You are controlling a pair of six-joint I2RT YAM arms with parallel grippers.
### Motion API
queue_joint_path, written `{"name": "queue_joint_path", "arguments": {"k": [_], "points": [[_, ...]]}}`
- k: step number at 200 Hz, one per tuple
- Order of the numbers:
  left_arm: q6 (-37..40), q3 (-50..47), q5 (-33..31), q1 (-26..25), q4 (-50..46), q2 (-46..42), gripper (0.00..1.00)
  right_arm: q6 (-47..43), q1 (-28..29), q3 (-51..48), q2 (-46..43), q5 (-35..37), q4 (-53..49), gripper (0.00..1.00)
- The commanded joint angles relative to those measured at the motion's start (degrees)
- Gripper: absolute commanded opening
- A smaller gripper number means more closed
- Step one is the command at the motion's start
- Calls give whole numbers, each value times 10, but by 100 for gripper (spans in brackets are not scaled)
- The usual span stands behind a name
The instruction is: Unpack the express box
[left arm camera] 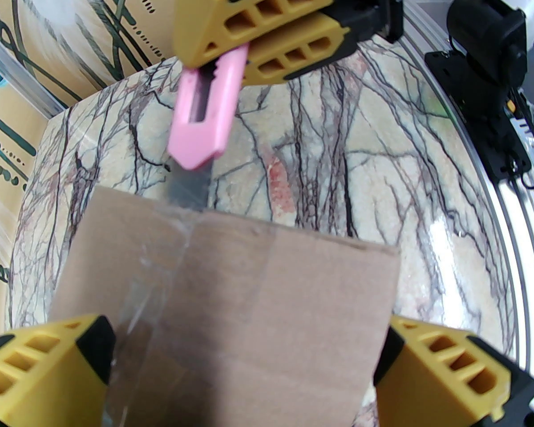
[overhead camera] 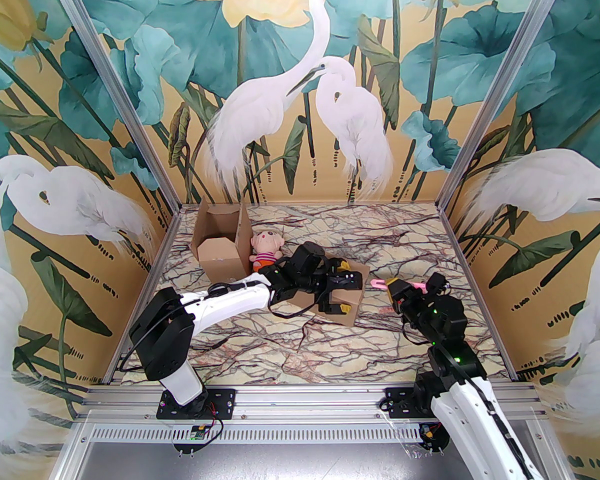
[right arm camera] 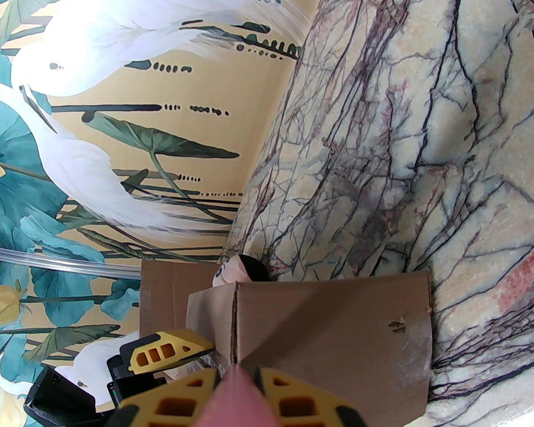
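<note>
Left wrist view has the left claw [left arm camera: 249, 367] spread fully wide, gripping nothing, with the taped cardboard box [left arm camera: 231, 292] lying on the bench [left arm camera: 382, 171] between its fingers [left arm camera: 49, 363], while the right claw [left arm camera: 258, 29] is clamped on a pink box cutter [left arm camera: 200, 114] whose blade [left arm camera: 189, 191] meets the box's far edge at the taped seam [left arm camera: 160, 283]. That seam looks uncut, so I judge the slitting is only starting, with flaps and contents left to do. Well off to the left claw's side a second box [overhead camera: 220, 243] stands open, a doll [overhead camera: 266, 250] just beside it, so that one seems already emptied.

Egret mural walls [overhead camera: 300, 93], marble tabletop [overhead camera: 290, 348]
</note>
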Motion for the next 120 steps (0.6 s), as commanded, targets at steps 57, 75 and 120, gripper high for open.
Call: {"name": "queue_joint_path", "arguments": {"k": [57, 75, 120], "points": [[-69, 85, -218, -5, 53, 69, 100, 13, 95, -18, -17, -35, -26, 0], [-78, 98, -240, -7, 54, 79, 100, 17, 101, -20, -31, -15, -44, 0], [-105, 115, -256, -7, 60, 87, 100, 76, 104, -69, -69, 1, -16, 0]]}}
